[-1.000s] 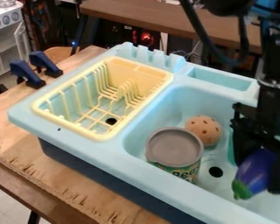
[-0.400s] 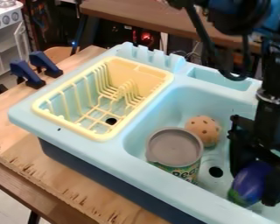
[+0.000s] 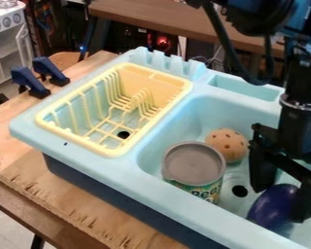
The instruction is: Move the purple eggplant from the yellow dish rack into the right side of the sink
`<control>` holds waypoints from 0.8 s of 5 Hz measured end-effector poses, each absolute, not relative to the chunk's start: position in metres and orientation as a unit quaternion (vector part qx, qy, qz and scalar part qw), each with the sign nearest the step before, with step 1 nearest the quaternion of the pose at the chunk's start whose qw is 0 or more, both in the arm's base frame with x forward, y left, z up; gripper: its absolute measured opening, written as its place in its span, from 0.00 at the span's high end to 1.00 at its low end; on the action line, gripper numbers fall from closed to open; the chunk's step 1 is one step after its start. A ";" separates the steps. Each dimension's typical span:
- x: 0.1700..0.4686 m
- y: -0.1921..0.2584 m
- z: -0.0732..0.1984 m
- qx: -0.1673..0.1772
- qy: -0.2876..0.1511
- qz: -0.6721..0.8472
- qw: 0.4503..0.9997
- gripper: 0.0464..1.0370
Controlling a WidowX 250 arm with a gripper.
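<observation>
Eggplant (image 3: 269,210) in light-blue sink (image 3: 213,111), near lidded can (image 3: 194,164); hand (image 3: 281,203) at it, fingers apart.

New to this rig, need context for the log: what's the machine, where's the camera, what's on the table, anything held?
The machine is one black robot arm. A fixed camera looks down at a slant. On the wooden surface stands a light-blue toy sink with a yellow dish rack. In the basin are a lidded can and, behind it, a brown ball with dark holes. The end effector is at the basin's right side, around a purple rounded object; I can't tell if it's gripped.
</observation>
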State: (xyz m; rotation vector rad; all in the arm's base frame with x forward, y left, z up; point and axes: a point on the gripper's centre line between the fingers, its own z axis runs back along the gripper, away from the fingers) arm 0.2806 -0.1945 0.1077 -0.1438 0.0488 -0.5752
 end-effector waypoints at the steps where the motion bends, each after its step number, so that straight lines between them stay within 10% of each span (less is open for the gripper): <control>1: 0.280 -0.196 0.117 -0.078 0.006 -0.284 0.956 0.03; 4: 0.262 -0.190 0.187 -0.021 -0.031 -0.209 0.977 0.03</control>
